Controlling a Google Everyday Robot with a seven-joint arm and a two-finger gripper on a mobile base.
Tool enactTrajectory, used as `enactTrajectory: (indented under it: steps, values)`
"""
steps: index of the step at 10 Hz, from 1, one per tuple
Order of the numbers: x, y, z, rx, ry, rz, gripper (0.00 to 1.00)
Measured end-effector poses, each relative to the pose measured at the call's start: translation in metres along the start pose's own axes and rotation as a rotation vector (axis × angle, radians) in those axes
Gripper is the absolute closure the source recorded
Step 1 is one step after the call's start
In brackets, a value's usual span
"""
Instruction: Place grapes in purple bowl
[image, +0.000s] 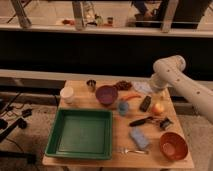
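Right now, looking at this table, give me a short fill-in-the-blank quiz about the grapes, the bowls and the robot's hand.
1. The grapes lie on the ____, not in the purple bowl.
2. The robot's hand hangs over the side of the table where the ____ bowl stands.
3. The large tray is coloured ____.
Missing words: table, orange, green.

A: Counts, please?
B: I'm seeing two bowls, the purple bowl (106, 94) and an orange bowl (173, 145); three cups, a white cup (67, 94), a metal cup (91, 84) and a blue cup (123, 107); one green tray (82, 111); one bunch of grapes (123, 85); one fork (131, 150)
A: Grippers?
B: One gripper (156, 89), over the table's (117, 132) back right
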Motion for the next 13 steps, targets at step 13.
enactTrajectory:
  steps: [13]
  values:
    - [-0.003, -0.039, 0.035, -0.018, -0.065, 0.029, 0.20]
